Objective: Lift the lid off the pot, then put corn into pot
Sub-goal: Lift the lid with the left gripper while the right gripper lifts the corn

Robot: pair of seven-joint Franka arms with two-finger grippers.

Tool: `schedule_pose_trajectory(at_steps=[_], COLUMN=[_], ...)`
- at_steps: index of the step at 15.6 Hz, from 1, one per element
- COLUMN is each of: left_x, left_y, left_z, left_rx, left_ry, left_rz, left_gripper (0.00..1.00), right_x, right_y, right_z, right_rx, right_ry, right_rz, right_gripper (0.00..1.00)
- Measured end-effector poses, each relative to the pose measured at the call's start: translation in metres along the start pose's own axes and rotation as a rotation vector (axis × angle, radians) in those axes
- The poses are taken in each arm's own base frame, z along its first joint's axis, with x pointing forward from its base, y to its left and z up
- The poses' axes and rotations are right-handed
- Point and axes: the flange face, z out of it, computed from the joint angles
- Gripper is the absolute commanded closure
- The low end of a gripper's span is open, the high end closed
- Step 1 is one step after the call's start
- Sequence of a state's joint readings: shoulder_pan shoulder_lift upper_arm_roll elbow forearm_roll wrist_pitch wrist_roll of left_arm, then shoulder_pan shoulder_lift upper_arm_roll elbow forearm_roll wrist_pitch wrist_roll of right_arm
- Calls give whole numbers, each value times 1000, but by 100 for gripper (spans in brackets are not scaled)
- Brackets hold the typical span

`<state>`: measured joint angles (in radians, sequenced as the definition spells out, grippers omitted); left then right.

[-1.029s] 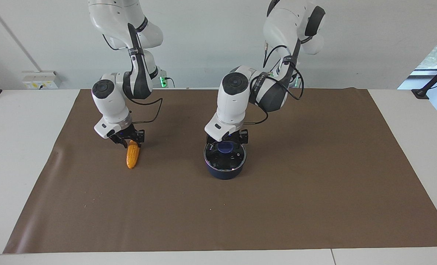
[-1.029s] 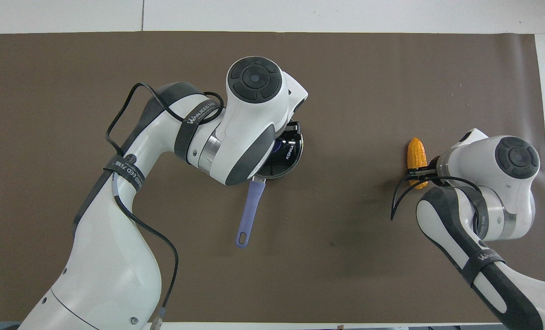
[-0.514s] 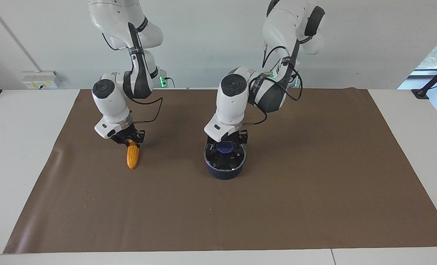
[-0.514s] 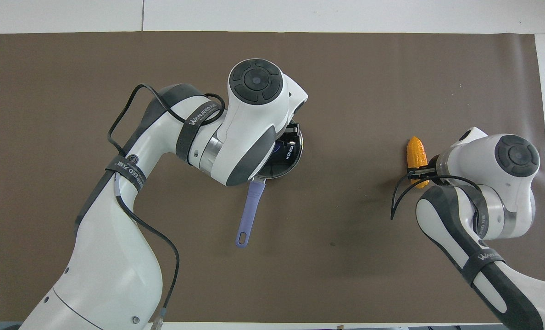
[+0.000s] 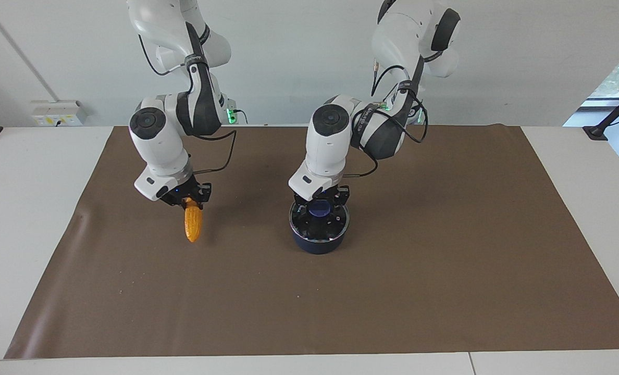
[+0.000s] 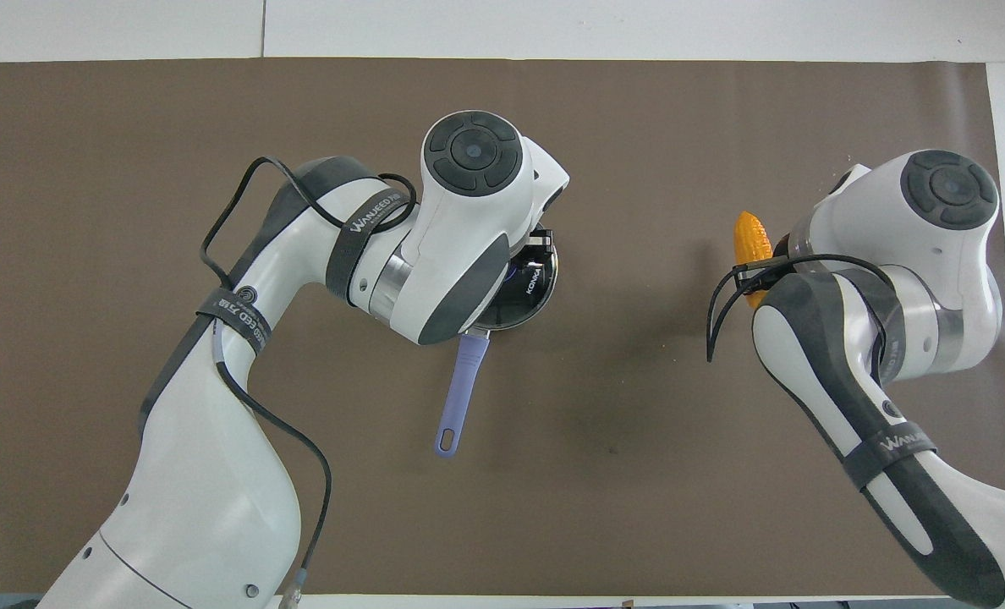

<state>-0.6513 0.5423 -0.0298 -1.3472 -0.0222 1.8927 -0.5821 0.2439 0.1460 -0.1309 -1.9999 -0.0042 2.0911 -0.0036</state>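
Observation:
The dark blue pot [image 5: 318, 242] stands mid-mat with the glass lid [image 5: 335, 225] on it. Its handle [image 6: 460, 397] points toward the robots. My left gripper [image 5: 320, 204] is low over the lid, closed on the blue-purple knob [image 5: 320, 211]. In the overhead view my left arm hides most of the lid [image 6: 539, 288]. My right gripper [image 5: 188, 199] is shut on the thick end of the yellow corn [image 5: 192, 225] and holds it tip down above the mat, toward the right arm's end. The corn also shows in the overhead view [image 6: 752, 238].
A brown mat [image 5: 445, 271] covers most of the white table [image 5: 23, 208]. A wall socket box [image 5: 58, 113] sits at the table's edge beside the right arm's base.
My right gripper has lifted the corn off the mat and moved it slightly toward the pot. My left gripper has sunk a little lower around the knob. The lid stays on the pot.

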Motion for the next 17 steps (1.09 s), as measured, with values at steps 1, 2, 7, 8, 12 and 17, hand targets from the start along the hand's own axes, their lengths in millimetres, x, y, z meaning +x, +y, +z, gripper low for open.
schedule_pose_trajectory(at_steps=[1,2,7,8,12,17], left_x=[0,0,-2,-2,1,16], left_y=[0,0,0,-3,-65,-212], left_z=[0,0,-12,-24,-114,-167], left_rx=[0,0,-18,-29,-61,-45], left_ry=[0,0,-27,-36,-20,-65], left_rz=[0,0,-13,-22,-104,-82], left_gripper=[98,100,100,100,100,100], right_x=[4,6,11,11,21,41], right_y=[-6,-12,-26,-26,-44,-146], right_z=[-5,-10,-18,-17,-38,-103], right_rx=[-1,-2,-5,-5,54,88], right_ry=[-1,-1,3,2,-4,48], right_rz=[6,10,19,20,70,128], right_gripper=[100,100,100,100,100,100])
